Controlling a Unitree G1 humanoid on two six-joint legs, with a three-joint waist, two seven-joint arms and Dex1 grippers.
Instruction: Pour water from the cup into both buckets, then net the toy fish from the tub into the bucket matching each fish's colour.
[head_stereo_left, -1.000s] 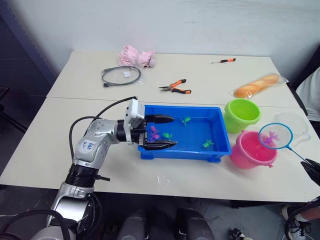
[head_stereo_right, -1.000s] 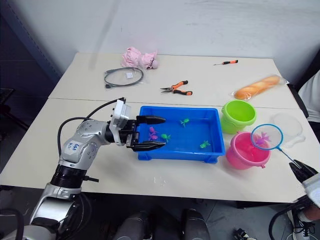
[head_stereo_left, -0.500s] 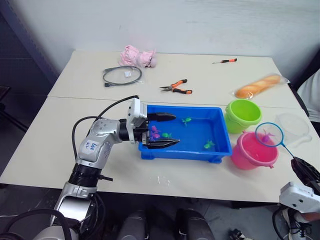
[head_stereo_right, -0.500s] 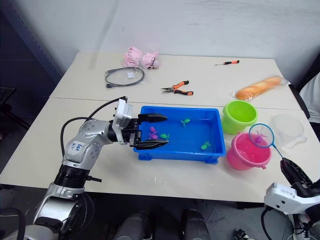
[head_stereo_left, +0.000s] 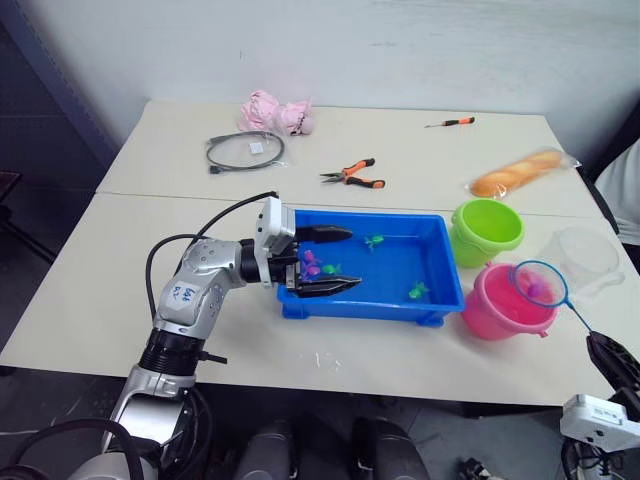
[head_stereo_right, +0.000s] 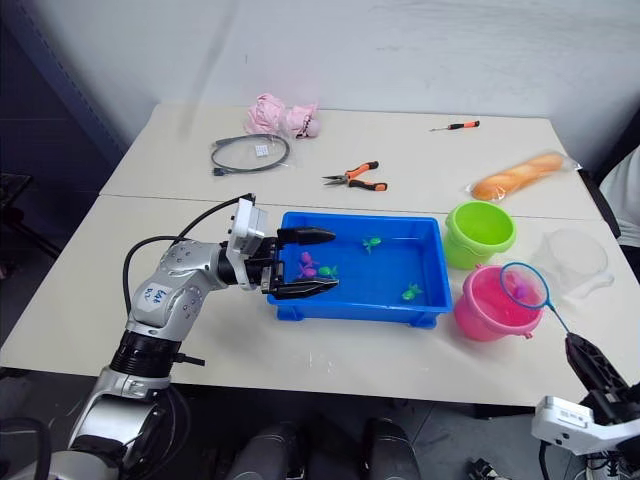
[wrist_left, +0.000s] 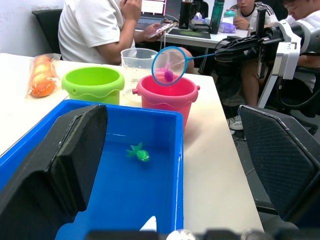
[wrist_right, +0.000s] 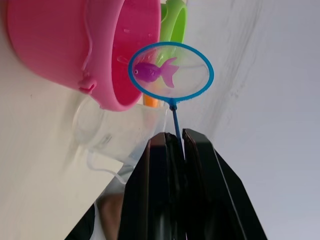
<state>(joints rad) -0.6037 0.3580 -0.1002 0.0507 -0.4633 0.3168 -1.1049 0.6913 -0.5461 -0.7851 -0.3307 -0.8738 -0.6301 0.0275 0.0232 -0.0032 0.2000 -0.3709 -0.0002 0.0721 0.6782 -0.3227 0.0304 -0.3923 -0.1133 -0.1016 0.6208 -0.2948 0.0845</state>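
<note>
A blue tub sits mid-table holding two magenta toy fish and three green fish. My left gripper is open, its fingers reaching over the tub's left end to either side of the magenta fish. To the right stand the lime green bucket and the pink bucket. My right gripper is shut on the thin handle of the net, whose blue hoop hangs over the pink bucket's right rim with a magenta fish in the mesh. The clear cup stands behind the net.
Orange-handled pliers, a screwdriver, a coiled cable, a pink cloth and a bagged bread loaf lie on the far half of the table. Seated people are beyond the table's right end.
The net with the magenta fish has sunk slightly toward the pink bucket as my right arm drew down and back. My left gripper has stayed at the tub.
</note>
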